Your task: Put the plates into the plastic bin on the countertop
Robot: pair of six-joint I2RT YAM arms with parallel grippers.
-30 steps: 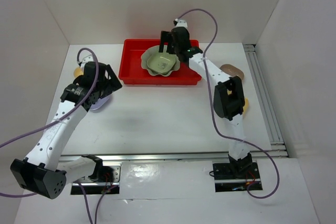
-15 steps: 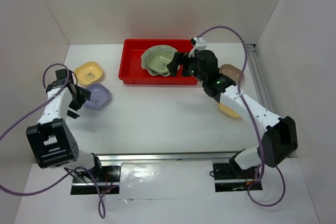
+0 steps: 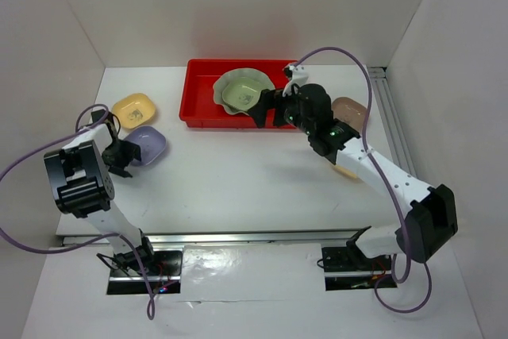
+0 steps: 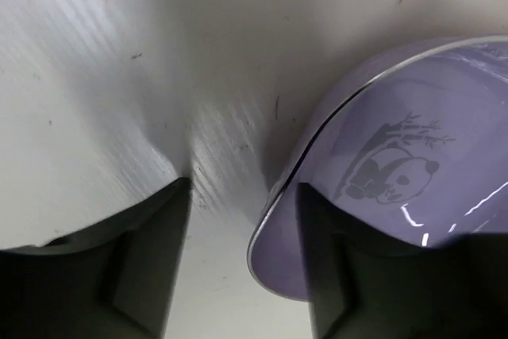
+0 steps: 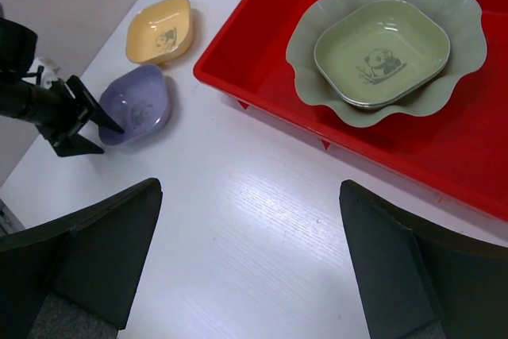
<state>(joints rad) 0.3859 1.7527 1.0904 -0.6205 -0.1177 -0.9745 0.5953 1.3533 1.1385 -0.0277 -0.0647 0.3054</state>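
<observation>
The red plastic bin [image 3: 202,99] stands at the back of the white countertop [image 3: 238,180]. In it lies the pale green scalloped dish [image 3: 238,78] with a small green dish [image 3: 240,98] nested inside; both show in the right wrist view [image 5: 305,37] [image 5: 381,53]. My right gripper [image 3: 263,109] hovers open and empty in front of the bin [image 5: 238,89]. The lavender dish [image 3: 149,143] lies at the left. My left gripper [image 3: 125,156] is open and straddles its near rim [image 4: 262,252], one finger inside the dish and one outside.
A yellow dish [image 3: 133,109] lies behind the lavender one. A brown dish [image 3: 352,109] sits right of the bin, and another yellow dish [image 3: 343,170] is partly hidden under my right arm. White walls enclose the counter; a rail [image 3: 401,156] runs along the right.
My right gripper has pulled back from the scalloped dish in the bin and risen. My left arm has come down and set its open jaws over the lavender dish's rim.
</observation>
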